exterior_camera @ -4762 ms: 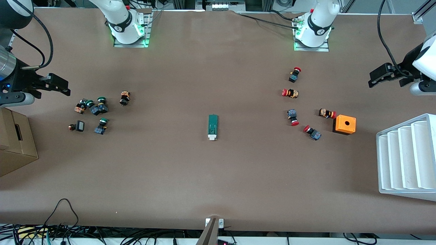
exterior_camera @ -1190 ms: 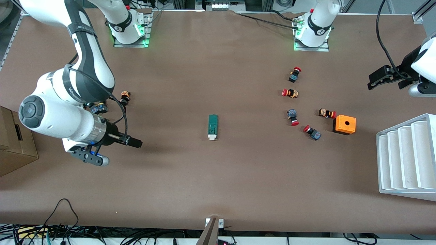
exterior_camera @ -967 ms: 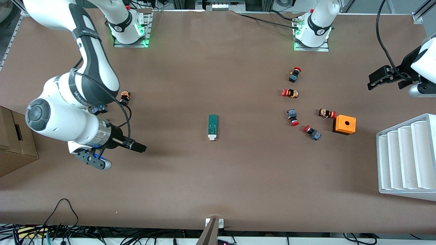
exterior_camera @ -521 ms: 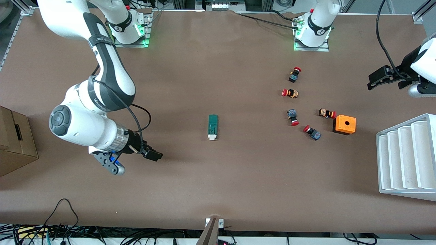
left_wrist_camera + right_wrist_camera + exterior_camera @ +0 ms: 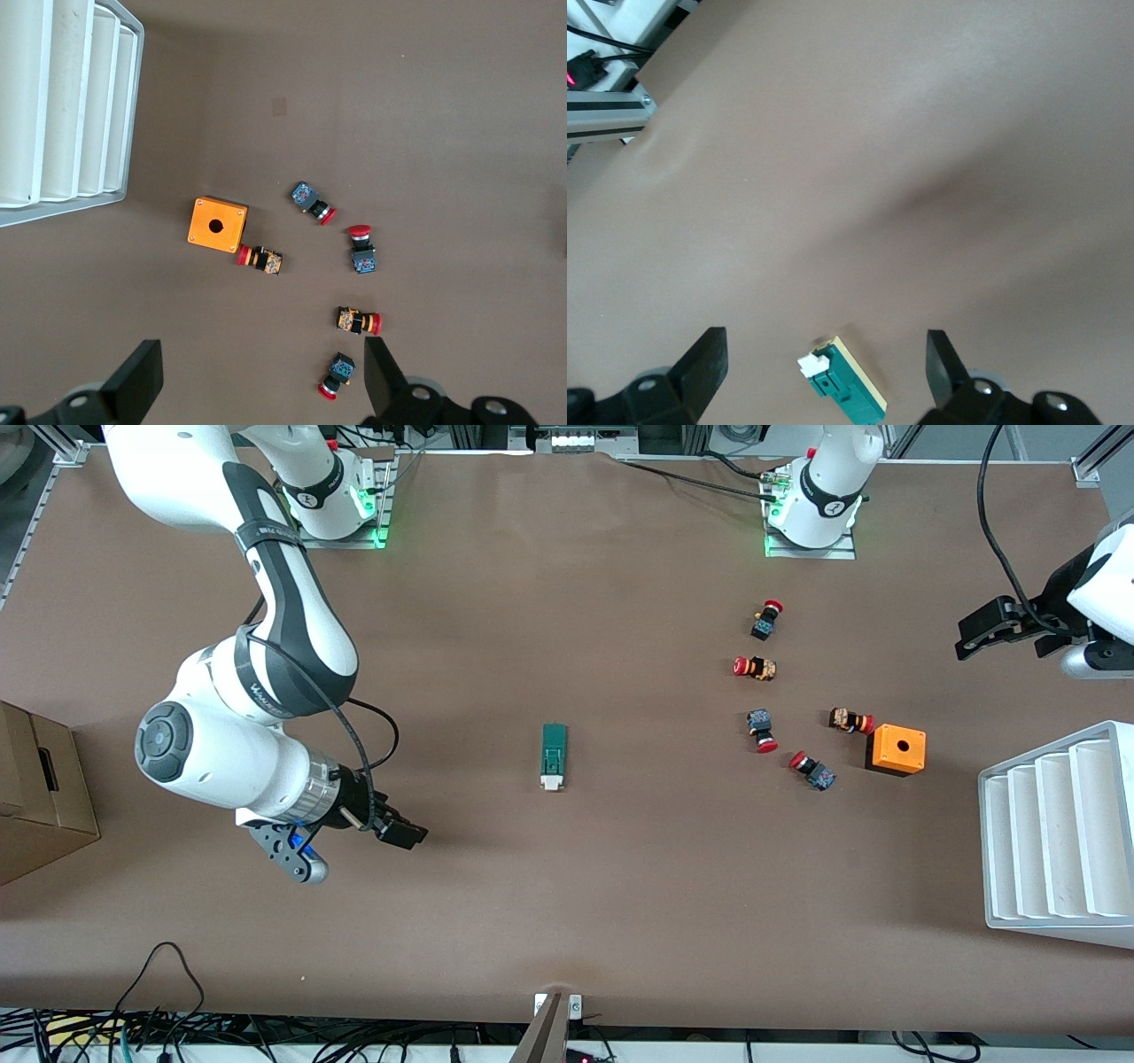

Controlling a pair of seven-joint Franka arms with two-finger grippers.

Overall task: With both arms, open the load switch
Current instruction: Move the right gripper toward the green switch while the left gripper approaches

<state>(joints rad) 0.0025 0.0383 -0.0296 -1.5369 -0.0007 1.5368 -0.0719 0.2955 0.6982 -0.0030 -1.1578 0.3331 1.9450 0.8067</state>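
Table (image 5: 567, 921): brown surface.
Right gripper (image 5: 403, 833): fingers spread wide, empty, over bare table toward the right arm's end.
Left gripper (image 5: 974, 627): waiting, fingers apart, empty, at the left arm's end.
Load switch (image 5: 554, 755): mid-table, untouched, white end nearer the front camera.

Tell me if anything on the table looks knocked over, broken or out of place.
Nothing looks damaged. The load switch lies flat mid-table, untouched. The red-capped push buttons lie tipped on their sides, scattered beside the orange box; more push buttons lie scattered at the left, hidden under the right arm.
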